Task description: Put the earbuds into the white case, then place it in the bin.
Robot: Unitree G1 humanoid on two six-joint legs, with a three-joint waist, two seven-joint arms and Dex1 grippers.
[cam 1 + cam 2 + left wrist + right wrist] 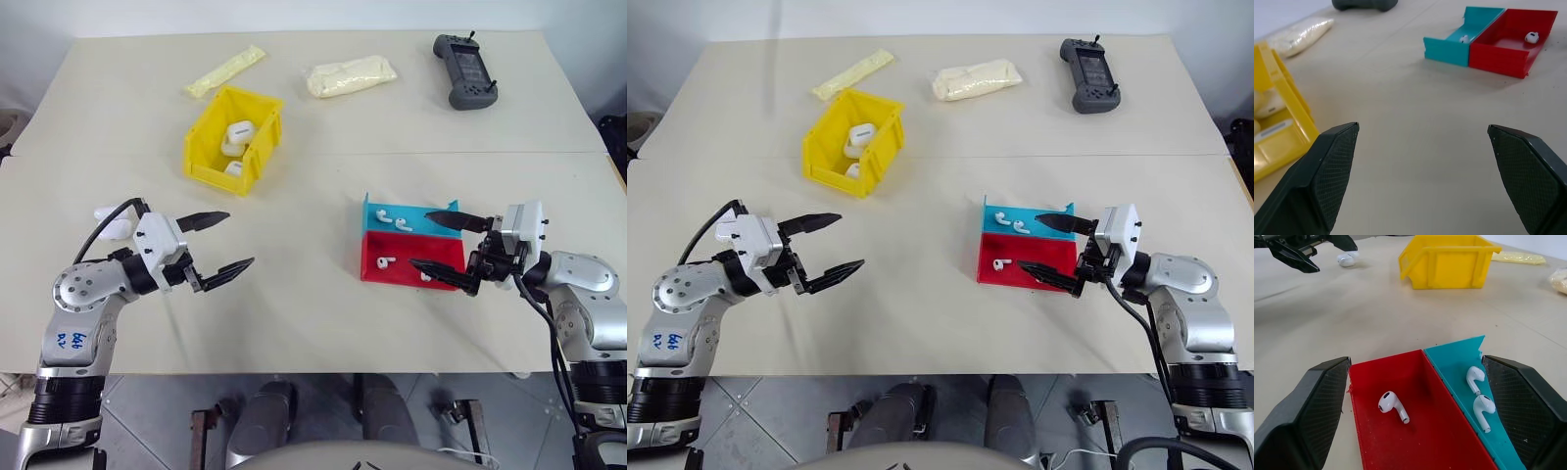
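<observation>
Right wrist view puts you closest to the work: your right gripper (pixel 1415 411) stands with its fingers spread wide and empty, straddling the red tray (pixel 1400 440) and the blue tray (pixel 1459 357). One of the earbuds (pixel 1392 406) lies loose on the red floor between the fingers, and two more lie in the blue tray just inside the far finger, so none is yet in a case. Your left gripper (pixel 217 243) is likewise spread and holds nothing, hovering over bare table (pixel 294 323). A white case (pixel 113 227) rests on the table just behind that gripper's wrist, apart from the fingers; whether its lid is up, you cannot tell. Farther out, beyond the left fingertips, the bin (pixel 211 157) already holds several white cases. Judged from this, the present round is barely begun: you still have to pick up the earbuds, seat them in the case on the table, close it and carry it to the bin.
</observation>
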